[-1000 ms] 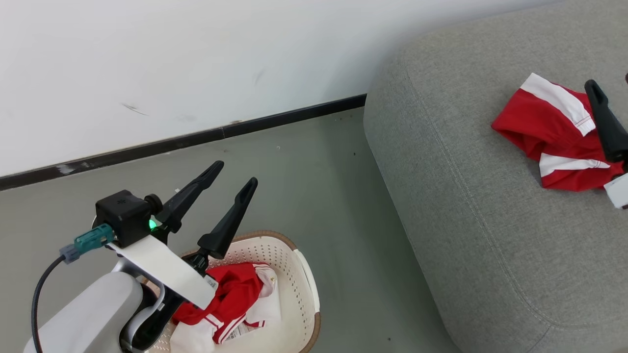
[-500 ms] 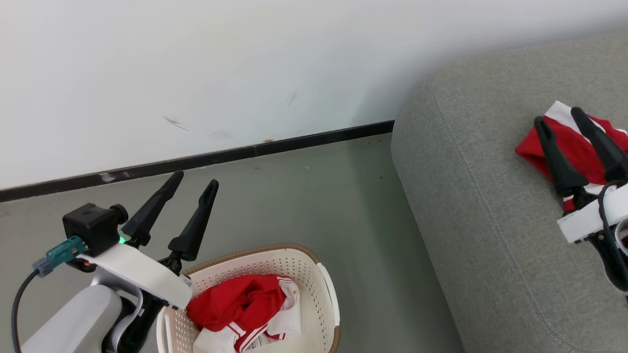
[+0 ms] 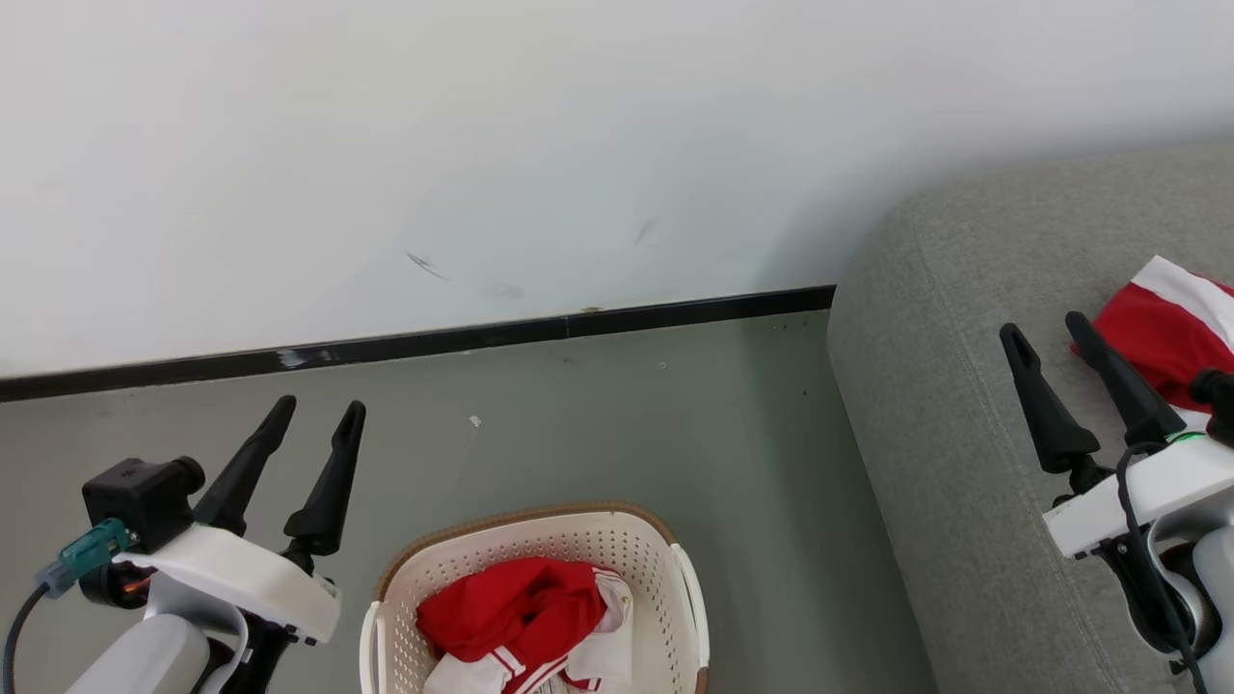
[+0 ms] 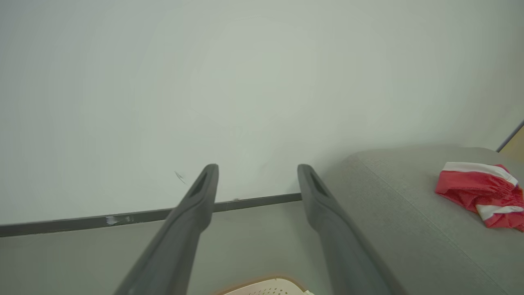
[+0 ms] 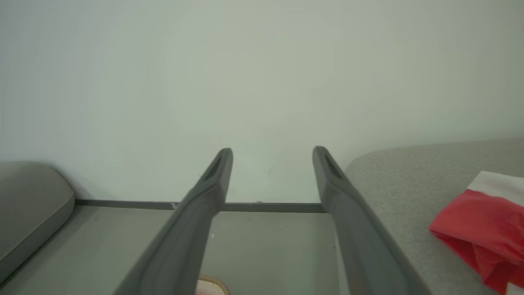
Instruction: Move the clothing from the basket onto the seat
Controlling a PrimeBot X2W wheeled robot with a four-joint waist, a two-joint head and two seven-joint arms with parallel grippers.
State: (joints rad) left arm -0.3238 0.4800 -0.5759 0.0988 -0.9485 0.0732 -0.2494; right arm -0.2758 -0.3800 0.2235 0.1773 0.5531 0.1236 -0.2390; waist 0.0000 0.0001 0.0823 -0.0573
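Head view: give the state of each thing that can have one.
basket: upright on the floor, not yet emptied.
garment in basket: crumpled, ungripped.
seat: bears one garment.
garment on seat: crumpled, ungripped.
left gripper: open, empty.
right gripper: open, empty.

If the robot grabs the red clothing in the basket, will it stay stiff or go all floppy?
Probably floppy: the red clothing lies crumpled in soft folds in the basket. It would likely droop from wherever it is pinched. It looks thin, so probably light.
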